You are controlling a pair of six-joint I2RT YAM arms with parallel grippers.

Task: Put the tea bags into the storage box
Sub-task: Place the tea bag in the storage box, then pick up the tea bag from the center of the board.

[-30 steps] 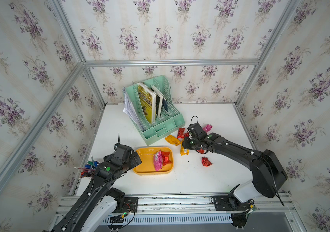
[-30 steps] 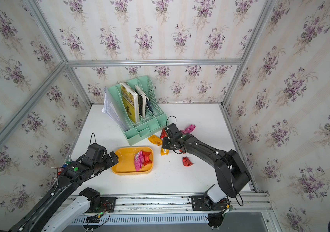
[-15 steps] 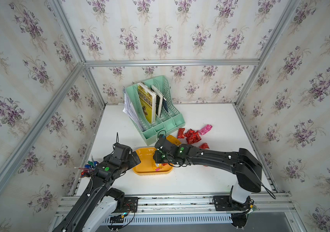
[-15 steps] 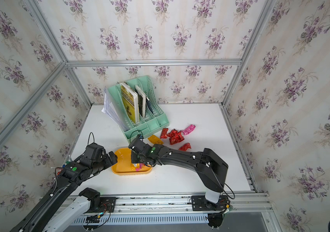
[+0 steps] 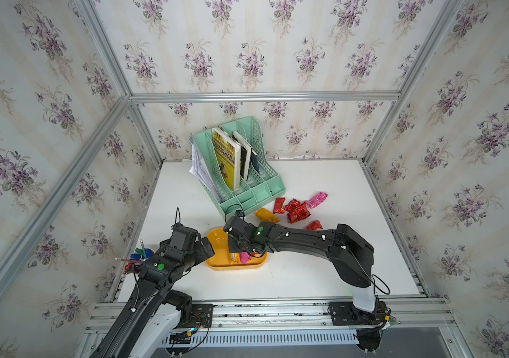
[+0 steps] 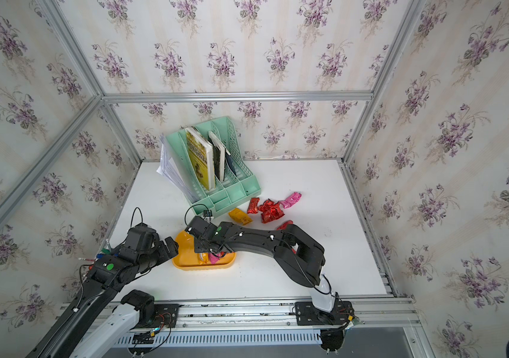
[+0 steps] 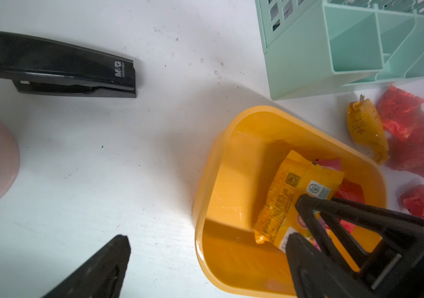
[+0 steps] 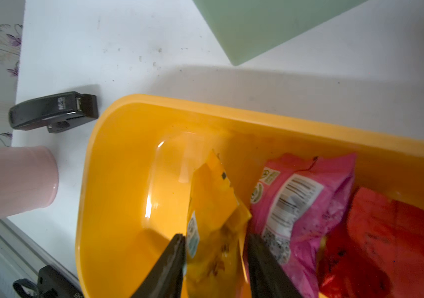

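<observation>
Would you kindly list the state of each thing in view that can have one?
storage box, partly filled with sachets.
orange-yellow sachet, tilted upright in the box between the right gripper's jaws; grip unclear.
left gripper, open, empty, at the box's end.
file rack, upright, holding books.
loose tea bags, lying on the table beside the rack.
stapler, closed.

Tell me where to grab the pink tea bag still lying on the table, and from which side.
Pinch the pink tea bag across its narrow width, near its outer end, coming straight down from above. It lies flat and long on the table, and only its inner end sits by the red tea bags, so the outer half likely leaves room for a clean grip.
</observation>
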